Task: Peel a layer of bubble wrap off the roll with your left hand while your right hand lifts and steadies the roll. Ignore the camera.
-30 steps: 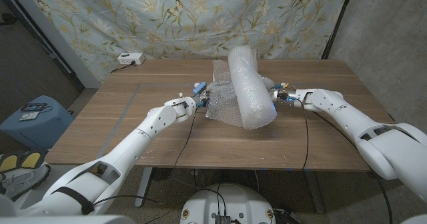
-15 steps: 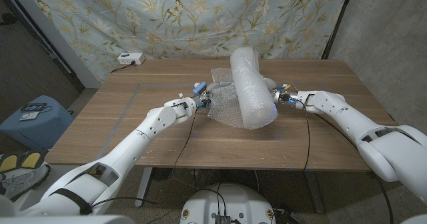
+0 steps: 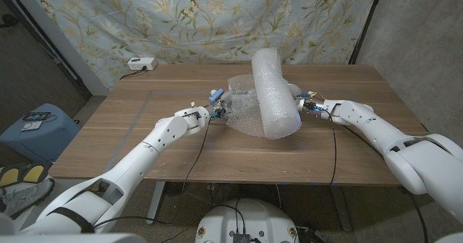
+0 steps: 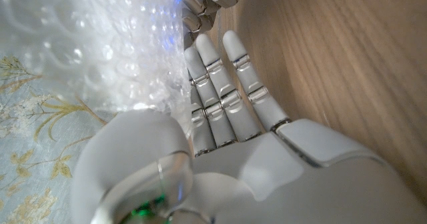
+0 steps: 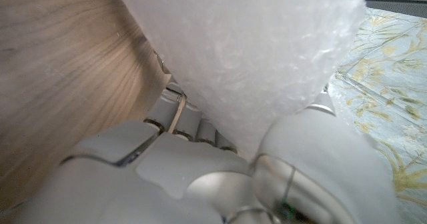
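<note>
Right hand [image 3: 307, 103] gripped the roll [image 3: 273, 91] raised aslant over the counter [image 3: 145, 127], left hand [image 3: 215, 111] pinched the loose sheet [image 3: 244, 113]; a hard tug likely could have torn it or yanked the roll free.

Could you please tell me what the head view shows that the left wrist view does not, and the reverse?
Head view alone: the whole bubble wrap roll tilted up off the wooden table, the right hand at its side, a white box at the far edge. Left wrist view alone: close bubble texture beside the left hand. Both: wrap, table, floral backdrop.
</note>
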### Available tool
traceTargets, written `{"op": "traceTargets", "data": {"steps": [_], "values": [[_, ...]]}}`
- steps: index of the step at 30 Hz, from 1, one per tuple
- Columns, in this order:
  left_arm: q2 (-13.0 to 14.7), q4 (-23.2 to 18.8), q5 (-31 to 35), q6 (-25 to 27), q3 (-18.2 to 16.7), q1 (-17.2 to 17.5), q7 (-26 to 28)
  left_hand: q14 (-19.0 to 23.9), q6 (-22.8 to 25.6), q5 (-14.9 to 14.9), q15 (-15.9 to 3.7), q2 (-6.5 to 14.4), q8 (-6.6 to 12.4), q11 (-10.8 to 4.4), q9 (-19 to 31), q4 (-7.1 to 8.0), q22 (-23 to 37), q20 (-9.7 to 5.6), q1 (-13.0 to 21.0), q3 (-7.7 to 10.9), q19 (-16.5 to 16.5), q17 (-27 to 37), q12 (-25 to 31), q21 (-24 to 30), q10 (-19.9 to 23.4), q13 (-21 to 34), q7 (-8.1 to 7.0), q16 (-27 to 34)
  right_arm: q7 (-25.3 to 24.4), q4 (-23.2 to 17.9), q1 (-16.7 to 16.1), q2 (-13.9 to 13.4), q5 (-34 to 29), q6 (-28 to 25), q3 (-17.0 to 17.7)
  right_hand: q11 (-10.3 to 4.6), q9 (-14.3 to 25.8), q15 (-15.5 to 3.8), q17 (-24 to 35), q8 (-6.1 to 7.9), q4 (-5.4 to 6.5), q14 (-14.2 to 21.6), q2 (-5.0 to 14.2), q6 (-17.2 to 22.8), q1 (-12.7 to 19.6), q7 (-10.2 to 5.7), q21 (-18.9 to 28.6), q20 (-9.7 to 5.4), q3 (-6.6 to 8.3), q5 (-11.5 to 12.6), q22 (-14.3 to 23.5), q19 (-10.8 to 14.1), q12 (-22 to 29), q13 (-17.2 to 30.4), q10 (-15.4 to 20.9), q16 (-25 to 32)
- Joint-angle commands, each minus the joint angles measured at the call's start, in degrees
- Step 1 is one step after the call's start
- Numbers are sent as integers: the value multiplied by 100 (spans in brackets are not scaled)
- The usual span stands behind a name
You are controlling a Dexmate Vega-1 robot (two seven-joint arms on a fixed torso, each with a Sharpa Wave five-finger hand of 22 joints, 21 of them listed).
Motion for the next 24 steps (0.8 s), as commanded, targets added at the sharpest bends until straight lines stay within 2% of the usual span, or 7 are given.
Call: {"op": "traceTargets", "data": {"steps": [1, 13, 17, 18, 21, 24], "values": [[98, -29, -6, 68, -14, -15, 49, 50, 70, -13, -32, -10, 31, -21, 14, 4, -6, -6, -50, 38, -12, 13, -13, 64, 61, 31, -8, -13, 380, 535, 200, 193, -191, 283, -25, 22, -3, 0, -5, -32, 7, -71, -16, -39, -97, 12, -35, 56, -39, 12, 20, -16, -40, -14, -51, -12], [69, 14, 42, 81, -3, -87, 154, 33, 45, -18, -24, -2, 16, -28, 22, 7, -15, -2, -58, 51, -58, 30, -50, 140, 64, 27, -4, -42, 520, 863, 324, 303, -321, 311, -4, 31, -20, 8, -73, -79, 10, -102, -20, -88, -160, 76, -82, 107, -53, 23, 22, -49, -110, -41, -74, -34], [44, 66, 59, 47, 4, -126, 105, 223, 122, -24, -68, -23, 21, -8, 1, -5, -19, -61, -56, 65, 88, -42, -64, 243, 174, -27, 80, -27, 595, 1008, 391, 354, -376, 335, -7, 59, -27, 24, -95, -95, 4, -128, -3, -100, -162, 89, -96, 109, -45, 28, 23, -51, -135, -46, -80, -43], [45, 73, 59, 46, 5, -134, 87, 250, 132, -22, -79, -17, 18, -43, -4, -3, -20, -71, -54, 71, 116, -51, -68, 262, 215, -51, 102, -25, 601, 1025, 399, 360, -385, 332, -3, 40, -28, 21, -101, -97, 2, -126, -3, -100, -163, 88, -98, 110, -44, 29, 23, -50, -138, -50, -74, -43], [59, 66, 52, 54, -14, -135, 93, 342, 130, -15, -90, -19, -1, -84, -20, -13, -24, -106, -41, 84, 175, -93, -76, 307, 288, -88, 115, -20, 671, 1150, 460, 393, -436, 372, -9, 52, -36, 20, -114, -139, -6, -133, 5, -177, -168, 92, -109, 114, -41, 32, 23, -45, -152, -56, -57, -40], [72, 57, 22, 69, -41, -127, 88, 369, 131, -14, -101, -24, -13, -85, -29, -21, -26, -116, -32, 89, 189, -107, -83, 326, 326, -111, 119, -22, 769, 1332, 543, 446, -493, 434, -15, 48, -47, 32, -131, -173, -13, -147, 1, -231, -177, 161, -123, 129, -44, 33, 24, -49, -169, -72, -36, -42]]}}
